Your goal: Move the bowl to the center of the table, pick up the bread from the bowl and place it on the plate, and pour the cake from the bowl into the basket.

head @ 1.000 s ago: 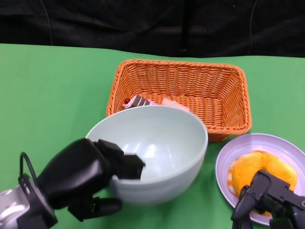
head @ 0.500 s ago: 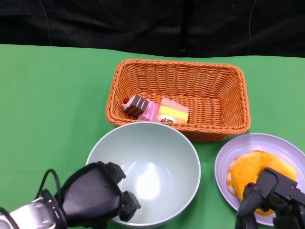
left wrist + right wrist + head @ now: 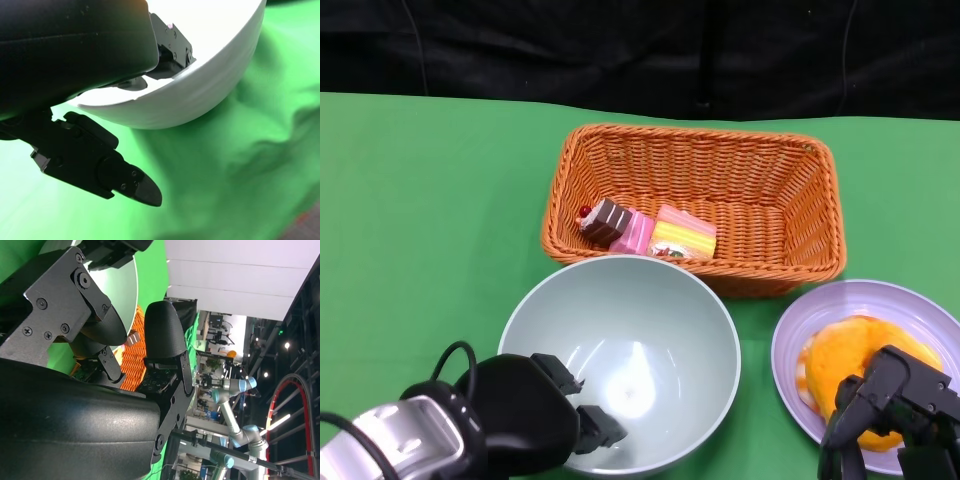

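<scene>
On green table (image 3: 430,200): one wicker basket (image 3: 790,200) at 12 o'clock, long axis 9-to-3, holding three cake pieces (image 3: 650,233); one pale bowl (image 3: 660,310), upright, mouth up, at 6 o'clock; one lilac plate (image 3: 910,300) at 4 o'clock bearing one bread (image 3: 850,350). Left hand (image 3: 535,425) is open at the bowl's near rim, fingers inside. Right hand (image 3: 895,405) hangs above the bread; fingers partly curled, grip undetermined.

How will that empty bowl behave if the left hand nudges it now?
The bowl looks rigid and glossy, so probably slippery against the left hand on its near rim. Its rounded underside, seen in the left wrist view, suggests it may rock or slide on the green cloth. Empty, it is likely light.
</scene>
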Controlling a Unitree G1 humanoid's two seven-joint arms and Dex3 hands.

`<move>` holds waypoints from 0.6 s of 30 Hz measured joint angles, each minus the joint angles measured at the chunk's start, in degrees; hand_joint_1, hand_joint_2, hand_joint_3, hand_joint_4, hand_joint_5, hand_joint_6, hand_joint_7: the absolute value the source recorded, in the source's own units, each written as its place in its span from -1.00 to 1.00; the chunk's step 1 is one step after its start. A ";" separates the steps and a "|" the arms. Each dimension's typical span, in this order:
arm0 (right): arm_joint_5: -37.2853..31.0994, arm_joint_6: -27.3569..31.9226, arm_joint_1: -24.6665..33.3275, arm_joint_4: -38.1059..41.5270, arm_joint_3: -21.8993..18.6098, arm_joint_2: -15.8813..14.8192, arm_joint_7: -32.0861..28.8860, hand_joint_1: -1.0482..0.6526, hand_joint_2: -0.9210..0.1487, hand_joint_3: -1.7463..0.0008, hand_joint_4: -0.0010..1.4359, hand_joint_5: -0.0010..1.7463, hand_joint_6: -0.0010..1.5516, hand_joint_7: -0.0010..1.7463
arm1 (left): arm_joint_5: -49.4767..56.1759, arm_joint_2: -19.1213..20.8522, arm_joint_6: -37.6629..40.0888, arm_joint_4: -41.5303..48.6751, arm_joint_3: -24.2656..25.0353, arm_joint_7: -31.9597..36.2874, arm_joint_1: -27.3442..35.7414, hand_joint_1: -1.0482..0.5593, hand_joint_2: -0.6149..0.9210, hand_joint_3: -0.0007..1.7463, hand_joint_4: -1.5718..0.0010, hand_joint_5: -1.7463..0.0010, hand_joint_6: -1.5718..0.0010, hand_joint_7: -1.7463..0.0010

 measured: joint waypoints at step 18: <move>-0.49 0.41 -4.46 0.62 0.13 -0.14 1.13 0.30 0.28 -0.94 0.33 1.00 0.03 0.88 | -56.74 -11.85 12.98 -7.55 22.14 -1.91 10.46 -0.42 1.00 -0.80 0.01 0.18 0.03 0.78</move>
